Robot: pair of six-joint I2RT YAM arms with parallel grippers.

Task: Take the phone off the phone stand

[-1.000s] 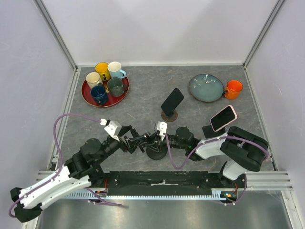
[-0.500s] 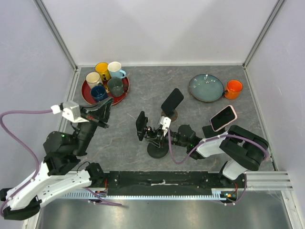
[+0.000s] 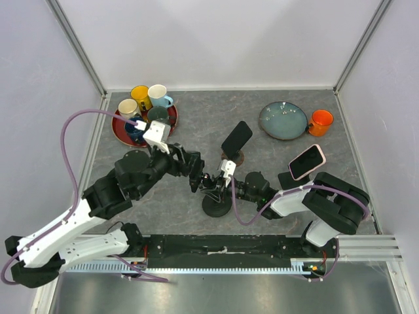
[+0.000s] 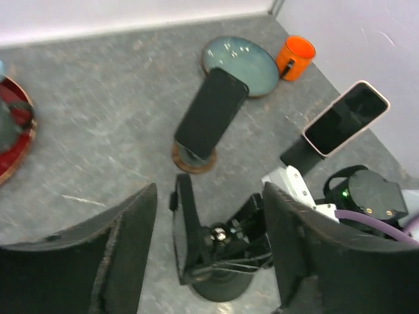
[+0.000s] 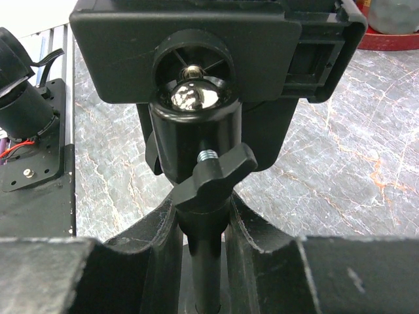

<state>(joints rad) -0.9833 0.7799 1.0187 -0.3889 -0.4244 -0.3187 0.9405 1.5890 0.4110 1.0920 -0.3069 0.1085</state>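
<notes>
Grey table [image 3: 196, 124] | phone [image 4: 186, 222] between spread left gripper [image 4: 209, 209] | right gripper [image 5: 204, 219] grips stand [image 5: 193, 131]

Bright, even overhead light; soft shadows; left wrist view slightly motion-blurred.

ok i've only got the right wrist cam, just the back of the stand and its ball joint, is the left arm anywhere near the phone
Observer: yes, in the top view the left jaws are right at the phone, on the left side of the phone stand.
Operator: open or shut
Observer: open. The left wrist view shows one jaw on each side of the phone, which sits edge-on between them, with no contact that I can see.
Operator: anything else close by
Observer: a second black phone is propped up just behind, and a pink-cased one is further right.
</notes>
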